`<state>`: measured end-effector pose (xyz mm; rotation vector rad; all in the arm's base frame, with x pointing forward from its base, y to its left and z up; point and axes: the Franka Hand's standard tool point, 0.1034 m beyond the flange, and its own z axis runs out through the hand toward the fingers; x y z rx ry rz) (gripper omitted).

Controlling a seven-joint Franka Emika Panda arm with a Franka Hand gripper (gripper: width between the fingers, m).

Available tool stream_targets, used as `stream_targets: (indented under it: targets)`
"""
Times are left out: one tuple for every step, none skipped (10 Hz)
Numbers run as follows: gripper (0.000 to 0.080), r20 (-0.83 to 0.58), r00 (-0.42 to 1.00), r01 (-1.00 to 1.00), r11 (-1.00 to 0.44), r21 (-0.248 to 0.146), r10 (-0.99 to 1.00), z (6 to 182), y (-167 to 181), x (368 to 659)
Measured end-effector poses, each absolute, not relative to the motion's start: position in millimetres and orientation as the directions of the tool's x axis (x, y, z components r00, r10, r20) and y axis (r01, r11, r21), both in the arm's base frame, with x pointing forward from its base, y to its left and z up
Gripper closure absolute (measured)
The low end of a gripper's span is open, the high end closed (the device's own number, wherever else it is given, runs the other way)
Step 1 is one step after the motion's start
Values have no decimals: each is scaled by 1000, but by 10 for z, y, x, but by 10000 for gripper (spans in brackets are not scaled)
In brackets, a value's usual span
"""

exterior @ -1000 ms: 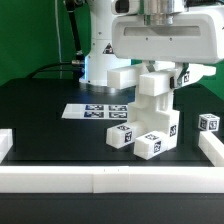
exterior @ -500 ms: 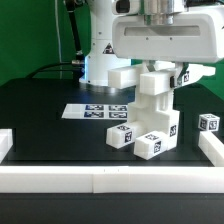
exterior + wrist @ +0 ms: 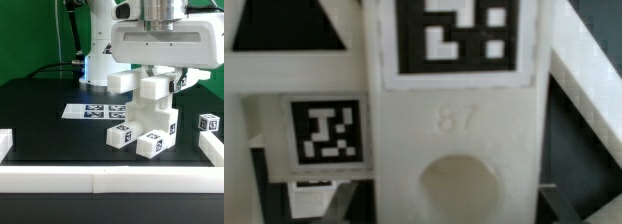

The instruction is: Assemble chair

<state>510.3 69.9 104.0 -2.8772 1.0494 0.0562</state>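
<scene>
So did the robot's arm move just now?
Yes. The arm sank slightly, judged against the marker board.

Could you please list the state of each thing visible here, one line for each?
Chair assembly: partly built, standing upright on the table.
Gripper: low, at the assembly's top; closed on part of it.
Loose tagged cube: unattached, apart on the exterior view's right.
Marker board: lying flat, beside the assembly.
Border rail: lying along the table's near edge.
</scene>
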Motion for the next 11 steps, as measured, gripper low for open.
stream_targets:
  targets:
    - [509,-61,765,-644,-763,-61,-641,1039,699,5103]
    - [509,-62,765,-644,-763,-60,-641,1036,698,5101]
    - [509,-62,765,-644,-763,-60,-641,1034,698,5100]
    - [509,-61,768,-641,-765,-59,-638,1023,692,5099]
    - [509,-58,781,-625,-779,-54,-622,976,662,5097]
    - [509,-53,790,-613,-788,-56,-611,975,650,5130]
    - [509,-50,795,-606,-793,-57,-604,974,647,5153]
    - [509,-46,802,-597,-800,-58,-595,974,648,5178]
    - [509,-39,811,-585,-809,-60,-584,976,642,5223]
    - [509,-29,818,-575,-815,-64,-575,981,630,5262]
    - [509,-20,826,-563,-824,-68,-563,986,623,5291]
